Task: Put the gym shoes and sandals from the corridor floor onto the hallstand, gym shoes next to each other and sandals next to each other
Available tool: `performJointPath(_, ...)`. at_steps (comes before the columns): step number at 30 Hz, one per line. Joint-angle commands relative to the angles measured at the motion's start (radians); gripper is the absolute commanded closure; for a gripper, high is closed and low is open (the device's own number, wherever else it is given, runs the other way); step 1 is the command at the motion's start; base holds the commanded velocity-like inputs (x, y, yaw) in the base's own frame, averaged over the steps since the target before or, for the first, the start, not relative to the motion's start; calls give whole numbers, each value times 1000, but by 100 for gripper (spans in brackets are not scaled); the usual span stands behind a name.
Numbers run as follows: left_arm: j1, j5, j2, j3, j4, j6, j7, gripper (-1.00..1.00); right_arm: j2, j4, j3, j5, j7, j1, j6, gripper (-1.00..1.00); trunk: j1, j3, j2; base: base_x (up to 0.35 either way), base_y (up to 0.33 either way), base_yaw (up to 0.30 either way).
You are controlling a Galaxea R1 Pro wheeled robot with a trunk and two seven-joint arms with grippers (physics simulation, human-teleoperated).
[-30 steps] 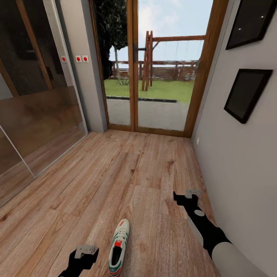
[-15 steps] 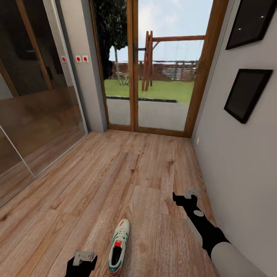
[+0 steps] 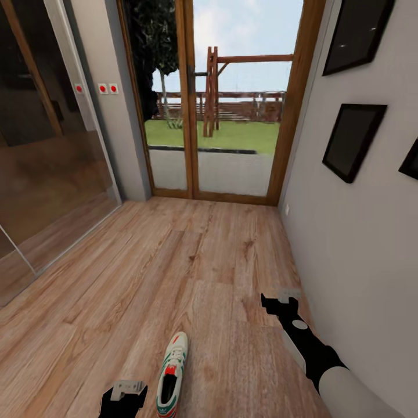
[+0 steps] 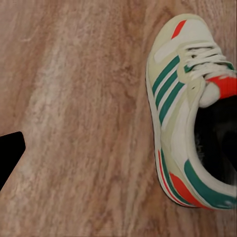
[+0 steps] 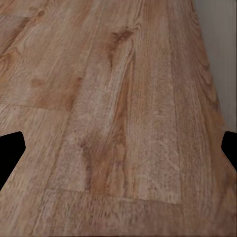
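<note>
1. Head view. One gym shoe (image 3: 170, 375) lies on the corridor floor (image 3: 174, 267), upright on its sole, toe pointing toward the glass door (image 3: 226, 98) at the far end. The left pincer (image 3: 123, 396) hangs just beside the shoe's heel end, apart from it. The right pincer (image 3: 281, 303) is held out over bare planks near the right wall (image 3: 360, 244), well apart from the shoe. The opening of either pincer cannot be told from here.

2. Left wrist view. The gym shoe (image 4: 192, 113) sits off to one side of the line between the fingers, laces, red tongue patch and dark opening all exposed. One dark fingertip (image 4: 10, 153) shows at the frame edge with plank beneath it; the other is not seen, so whether the left pincer stands apart or together cannot be told. It holds nothing.

3. Right wrist view. Two dark fingertips (image 5: 10, 153) show at opposite edges with bare floor (image 5: 123, 123) between them: the right pincer (image 5: 118, 148) stands wide apart and empty.

4. Assessment. The step in hand appears to be the approach to this shoe with the left arm. To do it well, the pincer needs shifting sideways until it is centred over the shoe, then lowering to close across the collar or the narrow midfoot. A grip taken from the present offset would likely only clip the sole edge and push the shoe away.
</note>
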Motion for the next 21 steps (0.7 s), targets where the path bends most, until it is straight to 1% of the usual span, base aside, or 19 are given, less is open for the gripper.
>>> performJointPath(1, 0, 11, 1, -8, 0, -3, -2, -100, -1, 1, 8, -11, -7, -1, -4, -100, 0, -1, 0, 0, 0, -256)
performJointPath(16, 0, 11, -4, -8, 0, -3, -2, -100, 0, 4, 11, -10, -6, -1, -4, -100, 0, -1, 0, 0, 0, -263)
performJointPath(21, 0, 11, -4, -8, 0, -3, -2, -100, 4, 5, 11, -10, -6, -1, -4, -100, 2, -20, -1, 0, 0, -199)
